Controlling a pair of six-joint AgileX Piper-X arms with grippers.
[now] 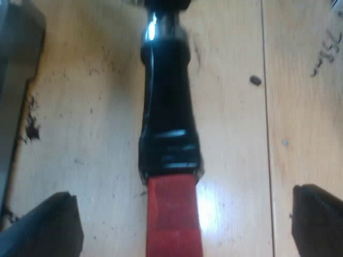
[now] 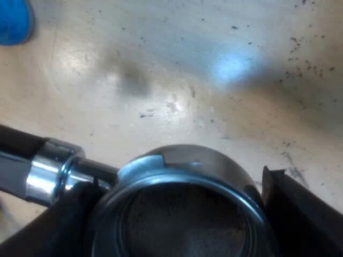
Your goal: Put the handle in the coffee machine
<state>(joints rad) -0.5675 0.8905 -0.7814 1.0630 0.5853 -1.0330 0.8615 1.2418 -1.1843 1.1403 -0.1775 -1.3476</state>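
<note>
The holder [image 2: 182, 160] is down by the counter [image 2: 161, 80], not locked into anything, so I reckon this is the pick-up step. The right fingers [image 2: 300, 214] are snug against both sides of its metal cup and seem to have it. The left fingers [image 1: 51, 225] are spread wide either side of the red end [image 1: 174, 219] of its handle [image 1: 166, 107], touching nothing. Next move calls for lifting it level, carrying it to the machine's front, then twisting to lock.
</note>
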